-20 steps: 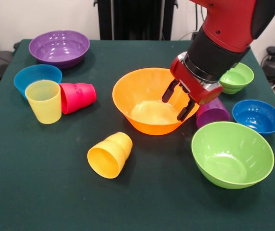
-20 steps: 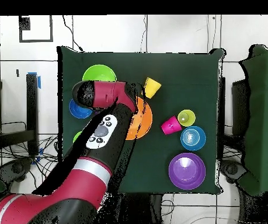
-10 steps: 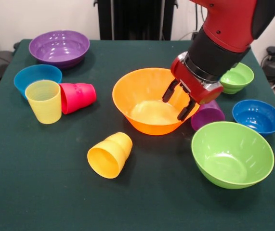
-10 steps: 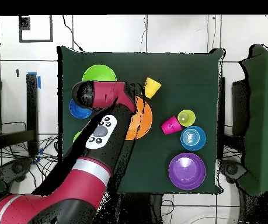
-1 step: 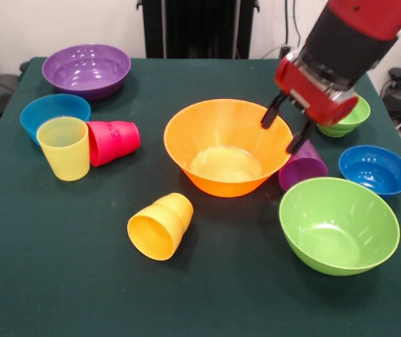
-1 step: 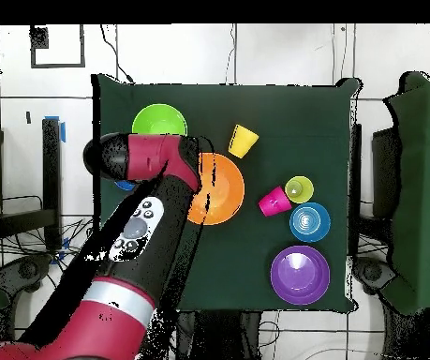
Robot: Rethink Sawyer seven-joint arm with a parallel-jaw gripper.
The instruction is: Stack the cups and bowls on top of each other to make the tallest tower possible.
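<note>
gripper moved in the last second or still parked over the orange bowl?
Yes. In the front view the gripper has risen and shifted right, from inside the large orange bowl to its right rim, above the purple cup. Fingers open, empty.

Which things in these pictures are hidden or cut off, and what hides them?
- Purple cup: overhead view, fully under the arm.
- Small green bowl: front view, part behind the gripper; overhead, under the arm.
- Small blue bowl: overhead, only a sliver beside the arm.
- Arm: front view, cut by the top edge.
</note>
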